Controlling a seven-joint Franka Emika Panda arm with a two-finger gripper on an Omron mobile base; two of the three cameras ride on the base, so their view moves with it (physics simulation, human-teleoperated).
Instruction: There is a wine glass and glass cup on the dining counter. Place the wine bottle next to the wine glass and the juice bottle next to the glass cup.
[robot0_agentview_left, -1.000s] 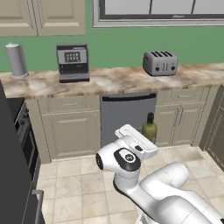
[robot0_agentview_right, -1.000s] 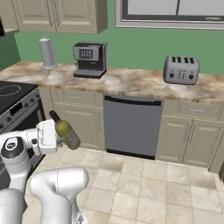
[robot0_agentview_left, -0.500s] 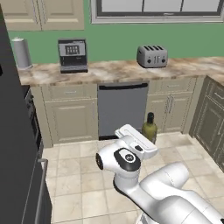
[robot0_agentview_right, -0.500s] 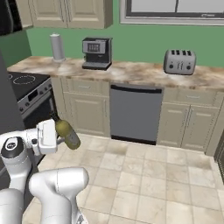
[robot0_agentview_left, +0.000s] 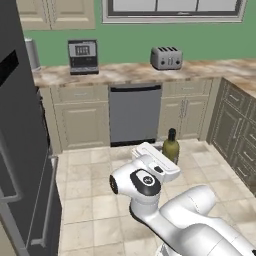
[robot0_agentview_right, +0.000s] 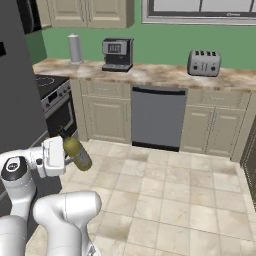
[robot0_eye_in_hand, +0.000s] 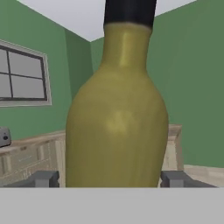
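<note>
Between the two dark fingertips of the end effector (robot0_eye_in_hand: 111, 179), seen from the hand camera, sits the body of the wine bottle (robot0_eye_in_hand: 117, 113), olive-green with a black top, so the jaws are clamped on it at a wide spread. From the right base camera the wine bottle (robot0_agentview_right: 76, 150) is carried tilted beside the white hand, clear of the tiled floor (robot0_agentview_right: 165, 195); the left base camera shows it just past the hand, neck up. Ahead run a kitchen surface (robot0_agentview_left: 135, 72) with a toaster (robot0_agentview_left: 166, 57) and a coffee machine (robot0_agentview_left: 82, 55), and a dishwasher (robot0_agentview_left: 135, 114) below.

My reading is that the carry step for this first bottle is under way. Neither the wine glass nor the dining counter is visible, so the next move calls for bringing the dining counter into sight, locating the stemmed glass, and setting the bottle upright just beside it without knocking it.
</note>
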